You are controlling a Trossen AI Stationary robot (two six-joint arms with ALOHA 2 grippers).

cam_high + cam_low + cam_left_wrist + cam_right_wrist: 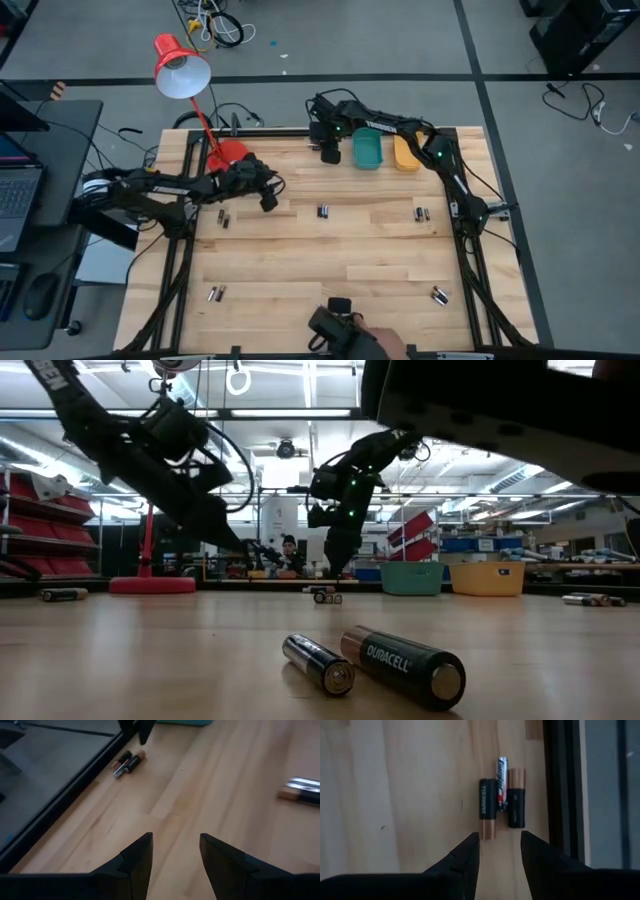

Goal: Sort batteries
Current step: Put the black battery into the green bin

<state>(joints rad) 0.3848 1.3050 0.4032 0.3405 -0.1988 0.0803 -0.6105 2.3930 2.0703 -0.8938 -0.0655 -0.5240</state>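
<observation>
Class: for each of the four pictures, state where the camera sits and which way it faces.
High: overhead, straight down on the pale wooden table; both dark arms show.
Low: table height, level across two black cylindrical batteries; arms hang behind.
Left wrist: over left gripper, facing tabletop.
Right wrist: over right gripper, facing three batteries.
Shared: teal plastic bin in high and low.

Small battery pairs lie scattered on the wooden worktop [330,250]: left [224,217], centre [323,211], right [422,213], near left [215,294], near right [439,295]. The left hand [268,200] hovers far left (beside a red lamp [182,68]). The right hand [330,155] hangs beside the teal bin [367,148] and yellow bin [405,153].
</observation>
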